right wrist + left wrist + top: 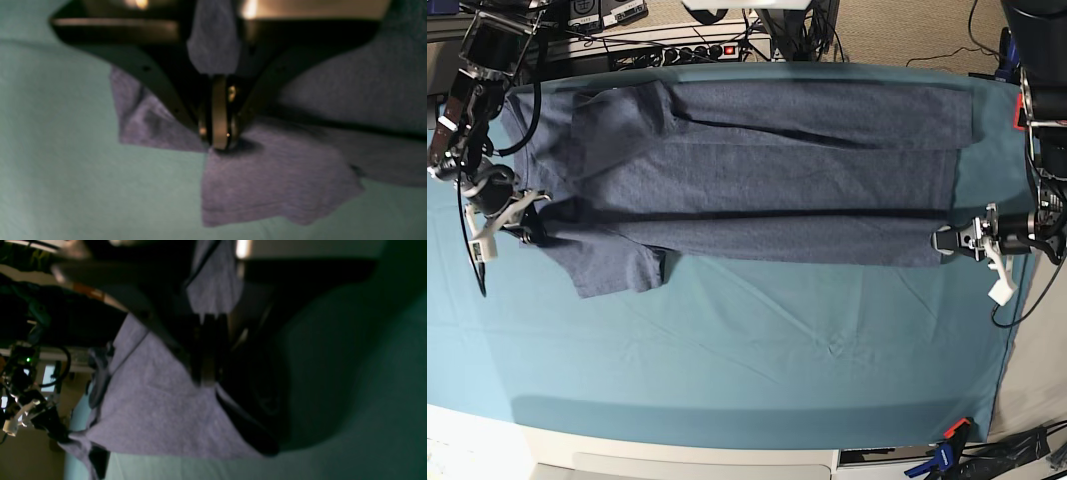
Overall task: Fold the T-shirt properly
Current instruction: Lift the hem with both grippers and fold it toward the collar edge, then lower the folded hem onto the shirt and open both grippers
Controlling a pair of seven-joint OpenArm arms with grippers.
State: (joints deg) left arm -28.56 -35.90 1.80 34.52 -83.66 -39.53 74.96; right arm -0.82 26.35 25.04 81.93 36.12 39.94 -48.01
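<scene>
The left gripper [949,242], at the right edge of the base view, is pinched shut on the hem end of the T-shirt [757,180]; in its wrist view the closed fingers [207,350] clamp a bunched tuft of slate-blue cloth that rises between them, while the rest of the fabric [156,406] spreads away across the table. The right gripper [519,226], at the left edge of the base view, is likewise clamped on the shirt near its shoulder end; its wrist view shows the fingers [220,113] pressed together on a fold of cloth, with a short sleeve [267,186] lying flat just below them. Between the two grippers the T-shirt lies stretched lengthwise across the far half of the table, its near edge turned over into a long straight fold running from one gripper to the other, one sleeve [617,270] sticking out toward the near side and the other sleeve [622,120] folded on top near the far edge. No container appears in any view. The shirt rests on a teal table cloth [777,360] with soft creases, held at the near right corner by a clamp [947,450]. Beyond the far edge sits a power strip [687,52] among cables [797,20].
</scene>
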